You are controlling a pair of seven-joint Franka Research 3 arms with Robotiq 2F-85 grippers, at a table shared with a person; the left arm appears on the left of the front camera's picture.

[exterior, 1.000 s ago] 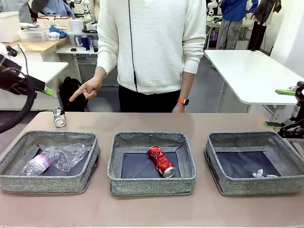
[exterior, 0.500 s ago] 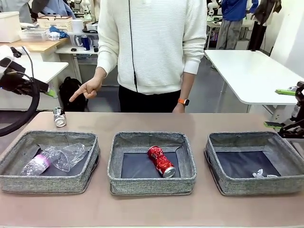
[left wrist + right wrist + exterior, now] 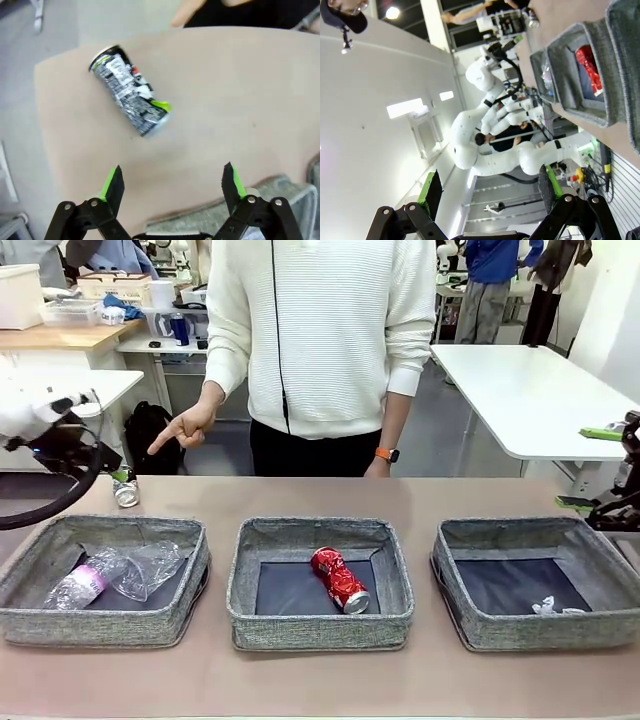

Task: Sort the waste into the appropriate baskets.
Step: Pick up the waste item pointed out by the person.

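The three baskets stand in a row along the near side of the bench (image 3: 420, 495), each already holding one class of waste: the left basket (image 3: 60, 615) contains a clear plastic bottle with a pink label (image 3: 85, 583) and a crumpled piece of clear plastic; the middle basket (image 3: 245, 625) contains the red can (image 3: 339, 579) lying on its side; the right basket (image 3: 455, 615) contains the small white scrap (image 3: 545, 607) near its front wall. This arrangement indicates that plastics, cans and other scraps are kept apart. One item remains outside the baskets: the dark can (image 3: 124, 486), lying on its side on the bare bench at the far left corner, behind the left basket. The person's hand (image 3: 186, 429) points a finger down toward that corner, apparently to mark the can as the next item. The left claw (image 3: 171, 182) hovers above the bench with its jaws spread wide and empty; in its wrist view the dark can (image 3: 129, 97) lies just beyond the fingertips, with the rim of the left basket at the bottom edge, so the claw appears positioned for an approach to the can. The right claw (image 3: 489, 189) is parked off to the side, wide open and holding nothing, and points level, inward across the bench. Judged by its contents, the middle basket is the likely destination for the dark can.
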